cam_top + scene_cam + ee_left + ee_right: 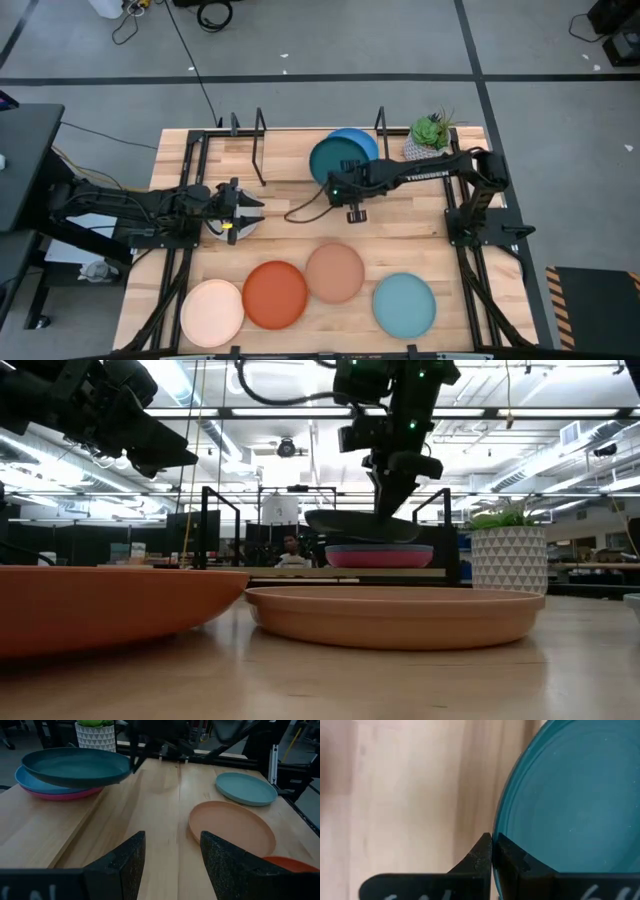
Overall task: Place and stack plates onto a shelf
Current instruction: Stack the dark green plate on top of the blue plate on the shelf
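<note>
The right hand (334,189) pinches the dark teal plate (338,160) over the shelf (35,827) stack; next, lower and let go.

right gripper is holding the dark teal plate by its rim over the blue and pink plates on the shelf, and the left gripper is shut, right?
Not quite: the left gripper is open, as the left wrist view shows. The rest holds: the right gripper pinches the dark teal plate by its rim over the blue plate and pink plate on the shelf.
</note>
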`<state>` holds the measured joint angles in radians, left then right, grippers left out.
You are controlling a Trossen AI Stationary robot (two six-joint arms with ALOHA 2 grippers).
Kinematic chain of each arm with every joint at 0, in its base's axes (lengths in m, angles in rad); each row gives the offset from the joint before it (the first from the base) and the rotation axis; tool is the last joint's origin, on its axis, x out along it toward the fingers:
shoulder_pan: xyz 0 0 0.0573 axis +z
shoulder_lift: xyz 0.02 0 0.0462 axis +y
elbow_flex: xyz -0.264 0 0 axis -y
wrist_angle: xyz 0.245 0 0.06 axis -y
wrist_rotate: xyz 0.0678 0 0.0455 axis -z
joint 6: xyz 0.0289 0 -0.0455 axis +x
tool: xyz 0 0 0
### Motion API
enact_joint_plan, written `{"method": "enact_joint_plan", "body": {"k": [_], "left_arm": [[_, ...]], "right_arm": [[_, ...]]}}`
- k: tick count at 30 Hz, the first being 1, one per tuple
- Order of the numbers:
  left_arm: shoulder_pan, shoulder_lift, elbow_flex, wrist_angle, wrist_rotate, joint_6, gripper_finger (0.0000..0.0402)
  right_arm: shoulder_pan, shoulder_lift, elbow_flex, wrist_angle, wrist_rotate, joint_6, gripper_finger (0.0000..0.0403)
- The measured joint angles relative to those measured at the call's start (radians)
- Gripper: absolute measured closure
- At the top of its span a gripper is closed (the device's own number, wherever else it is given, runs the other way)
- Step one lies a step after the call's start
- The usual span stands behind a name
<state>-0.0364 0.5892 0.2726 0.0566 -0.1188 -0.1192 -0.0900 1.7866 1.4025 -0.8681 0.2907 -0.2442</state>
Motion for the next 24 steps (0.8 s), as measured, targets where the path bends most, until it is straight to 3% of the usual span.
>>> {"method": "enact_joint_plan", "body": {"k": [11, 24], "left_arm": [[0.0, 0.0, 0.0, 0.0, -0.001, 0.002, 0.0205], [0.0, 0.0, 0.0, -0.001, 0.0, 0.022, 0.0205]], "right_arm": [[-0.109, 0.0, 0.0, 0.0, 0.0, -0.022, 0.0384], [-0.183, 0.0, -0.031, 0.066, -0.108, -0.011, 0.0374]]}}
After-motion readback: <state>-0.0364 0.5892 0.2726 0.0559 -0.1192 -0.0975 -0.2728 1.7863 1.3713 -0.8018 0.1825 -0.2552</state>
